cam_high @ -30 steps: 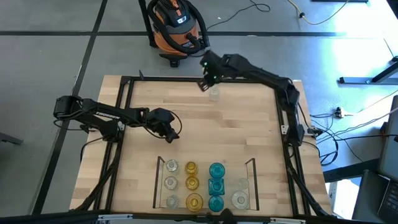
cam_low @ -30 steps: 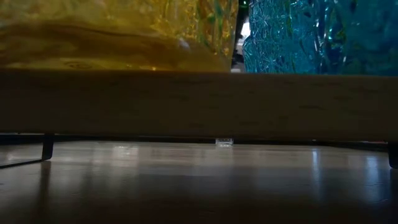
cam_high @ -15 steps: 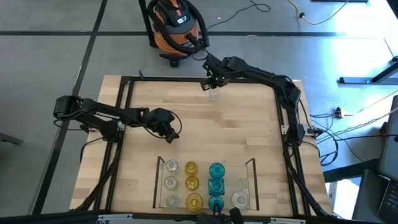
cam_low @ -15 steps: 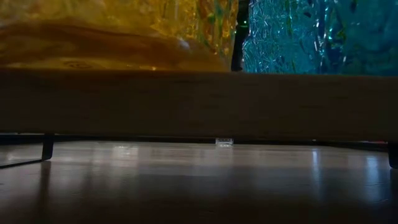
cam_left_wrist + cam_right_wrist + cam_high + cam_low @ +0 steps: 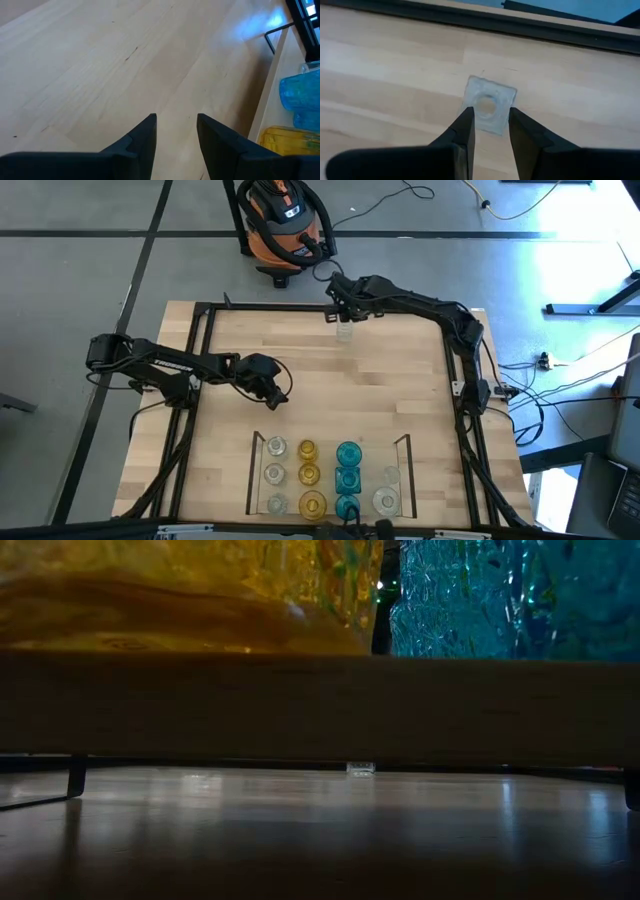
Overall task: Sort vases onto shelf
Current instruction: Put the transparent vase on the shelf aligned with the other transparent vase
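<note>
The right end effector, fingers parted, hovers above a clear square vase, not clamped.

Clear vases on the shelf: five, three in the left column and two at the right
Amber-yellow vases: three
Teal-blue vases: three
Clear square vase out on the table: one
Arms: two
Vacuum cleaner on the floor: one
</note>
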